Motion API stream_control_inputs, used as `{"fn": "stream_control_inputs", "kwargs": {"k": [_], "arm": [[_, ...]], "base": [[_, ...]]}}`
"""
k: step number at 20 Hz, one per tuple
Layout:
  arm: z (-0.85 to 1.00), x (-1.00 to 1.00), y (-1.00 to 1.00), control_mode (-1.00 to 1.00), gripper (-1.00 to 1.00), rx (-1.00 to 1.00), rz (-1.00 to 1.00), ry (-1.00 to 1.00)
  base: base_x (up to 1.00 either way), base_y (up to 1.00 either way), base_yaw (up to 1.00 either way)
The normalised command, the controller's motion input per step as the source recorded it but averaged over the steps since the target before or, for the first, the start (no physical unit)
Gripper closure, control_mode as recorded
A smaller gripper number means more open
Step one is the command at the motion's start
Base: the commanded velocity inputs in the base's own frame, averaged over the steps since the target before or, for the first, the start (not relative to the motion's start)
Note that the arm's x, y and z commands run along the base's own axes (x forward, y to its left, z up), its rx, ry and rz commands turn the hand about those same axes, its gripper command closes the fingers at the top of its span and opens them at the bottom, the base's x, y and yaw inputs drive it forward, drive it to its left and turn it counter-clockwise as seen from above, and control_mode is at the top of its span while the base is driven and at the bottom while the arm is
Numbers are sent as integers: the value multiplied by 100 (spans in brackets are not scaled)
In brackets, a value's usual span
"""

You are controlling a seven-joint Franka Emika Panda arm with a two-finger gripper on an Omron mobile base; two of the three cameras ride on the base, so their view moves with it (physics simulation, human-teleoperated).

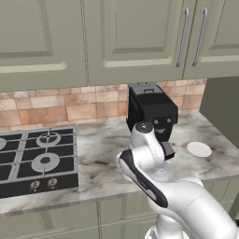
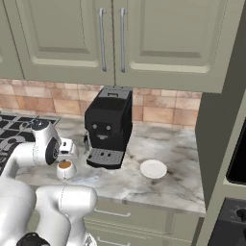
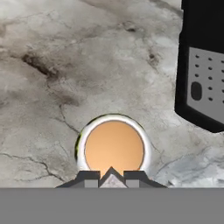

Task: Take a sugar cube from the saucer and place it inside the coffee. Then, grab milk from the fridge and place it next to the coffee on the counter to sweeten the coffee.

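1. Risk, drop: the small pale sugar cube (image 3: 112, 179) pinched between the tips sits above the near rim of the small white handled cup of brown coffee (image 3: 113, 148). Let go from there, it could strike the rim and bounce onto the grey-white marble-veined counter (image 3: 52, 78).
2. Risk, contact: a descent onto that rim could tip the cup and spill it.
3. Risk, neighbour: the black coffee machine with its grey perforated drip tray (image 3: 203, 87) stands just beside the cup; a sideways swing could knock it.
4. Hand (image 3: 112, 176): jaws nearly together, closed on the cube, hovering over the cup and apparently not touching it.
5. Flat round white saucer (image 2: 153, 168): on the counter beyond the machine, well apart from the cup; appears bare.
6. Milk, fridge: not yet dealt with.
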Motion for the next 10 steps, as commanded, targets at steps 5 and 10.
{"fn": "stream_control_inputs", "kwargs": {"k": [5, 10], "arm": [[-17, 21, 8, -100, 100, 0, 0, 0], [-13, 21, 7, -100, -100, 0, 0, 0]], "base": [[0, 0, 0], [0, 0, 0]]}}
